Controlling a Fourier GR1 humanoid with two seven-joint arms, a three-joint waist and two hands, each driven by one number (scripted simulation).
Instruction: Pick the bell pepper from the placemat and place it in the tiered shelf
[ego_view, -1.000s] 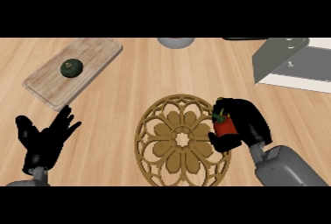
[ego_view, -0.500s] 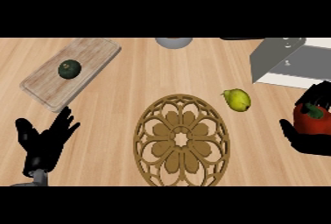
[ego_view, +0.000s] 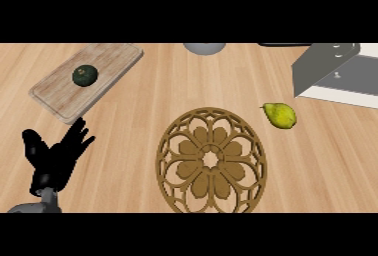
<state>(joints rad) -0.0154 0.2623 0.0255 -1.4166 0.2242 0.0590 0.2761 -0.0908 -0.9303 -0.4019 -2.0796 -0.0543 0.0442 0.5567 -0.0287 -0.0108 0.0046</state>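
Right hand and pepper now gone from view; one placemat, perhaps one pear, left hand splayed.

Light wood-grain bench; brown rosette-patterned openwork placemat; yellow-green pear; dark green fruit on pale wooden cutting board; grey-and-white tiered shelf; black hand.

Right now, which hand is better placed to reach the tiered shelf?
Probably the right: the tiered shelf stands far right, while the left hand rests open at lower left, beyond the placemat. The right hand is out of view.
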